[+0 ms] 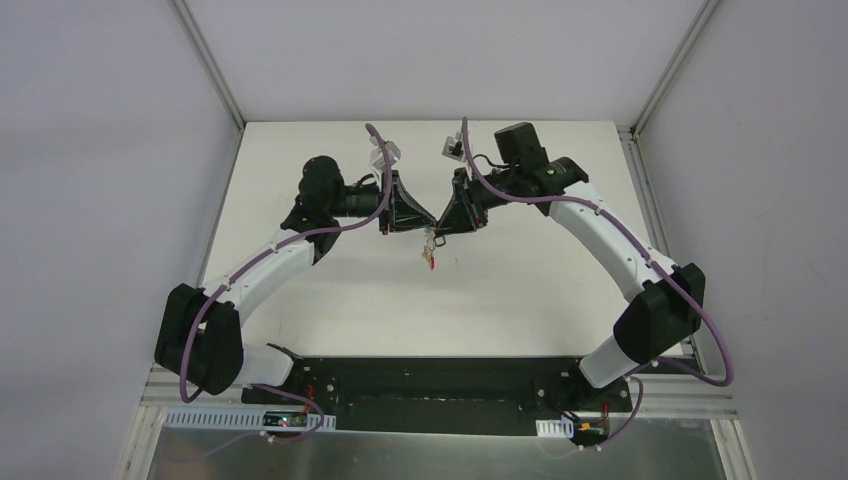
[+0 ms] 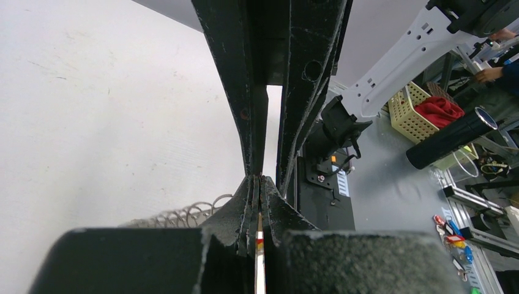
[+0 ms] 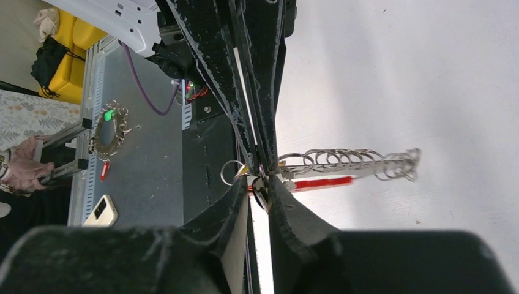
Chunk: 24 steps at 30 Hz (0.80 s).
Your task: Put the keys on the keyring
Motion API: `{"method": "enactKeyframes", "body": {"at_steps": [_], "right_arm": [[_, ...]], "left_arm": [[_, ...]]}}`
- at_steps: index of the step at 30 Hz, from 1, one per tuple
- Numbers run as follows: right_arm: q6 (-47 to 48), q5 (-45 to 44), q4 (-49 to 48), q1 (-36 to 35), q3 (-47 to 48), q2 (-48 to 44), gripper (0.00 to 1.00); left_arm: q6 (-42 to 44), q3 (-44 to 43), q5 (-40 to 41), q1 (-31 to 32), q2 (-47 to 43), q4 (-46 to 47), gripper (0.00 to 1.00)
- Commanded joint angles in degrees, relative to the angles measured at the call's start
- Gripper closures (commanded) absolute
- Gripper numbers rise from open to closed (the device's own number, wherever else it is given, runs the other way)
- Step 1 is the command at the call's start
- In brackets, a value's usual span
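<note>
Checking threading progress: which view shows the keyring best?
Right wrist: the keyring shows its row of wire loops and red band side-on. Left wrist catches only a few loops, partly hidden; top external shows just a tiny dangling speck.

Bench (image 1: 330, 300): white flat top with faint scuff marks.
Walls (image 1: 100, 150): plain pale panels standing around the bench.
Basket (image 2: 411, 110): yellow, perforated, off the bench; holds a red cloth (image 2: 438, 111).
Tube (image 2: 450, 138): black, standing just beside the basket.
Phone (image 3: 101, 210): light-coloured, on a grey surface (image 3: 147, 171) beside the bench.
</note>
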<state>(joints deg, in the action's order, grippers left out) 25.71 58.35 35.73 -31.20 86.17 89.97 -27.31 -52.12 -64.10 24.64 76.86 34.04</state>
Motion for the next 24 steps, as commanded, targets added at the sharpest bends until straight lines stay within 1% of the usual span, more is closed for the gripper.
{"method": "enactKeyframes", "body": {"at_steps": [1, 2, 4, 10, 14, 15, 16, 19, 21, 24], "right_arm": [[-0.3, 1.8, -1.7, -0.5, 2.1, 0.1, 0.85], [-0.3, 1.8, -1.6, -0.5, 2.1, 0.1, 0.92], [-0.5, 1.6, -1.8, -0.5, 2.1, 0.2, 1.0], [0.1, 1.0, -1.4, -0.5, 2.1, -0.2, 1.0], [1.5, -1.4, -0.2, -0.6, 2.0, -0.8, 1.0], [1.8, -2.1, 0.2, -0.6, 2.0, -0.8, 1.0], [2.2, -2.9, 0.7, -0.8, 2.0, -1.0, 1.0], [3.7, -5.5, 2.8, -2.0, 2.2, -1.0, 1.0], [4.8, -7.2, 4.6, -2.7, 2.7, -0.5, 1.0], [5.6, -8.6, 6.9, -3.4, 3.7, 0.4, 1.0]], "left_arm": [[-0.9, 0.0, -1.2, -0.3, -0.5, 3.9, 1.0], [-0.9, 0.0, -1.2, -0.3, -0.6, 3.9, 1.0], [-0.9, 0.1, -1.2, -0.3, -0.6, 4.0, 1.0], [-1.1, 0.3, -1.3, -0.3, -0.3, 4.4, 1.0], [-0.5, 0.1, -1.9, -0.3, -0.2, 4.2, 1.0], [0.0, -0.2, -2.1, -0.4, -0.1, 3.6, 0.99], [0.8, -0.6, -2.4, -0.5, -0.2, 2.7, 0.95], [6.4, -2.5, -2.3, -0.7, -0.9, -4.1, 0.8], [13.5, -4.8, -1.6, -0.6, -1.7, -12.6, 0.74], [27.4, -9.3, -0.3, -0.2, -2.0, -28.6, 0.68]]}}
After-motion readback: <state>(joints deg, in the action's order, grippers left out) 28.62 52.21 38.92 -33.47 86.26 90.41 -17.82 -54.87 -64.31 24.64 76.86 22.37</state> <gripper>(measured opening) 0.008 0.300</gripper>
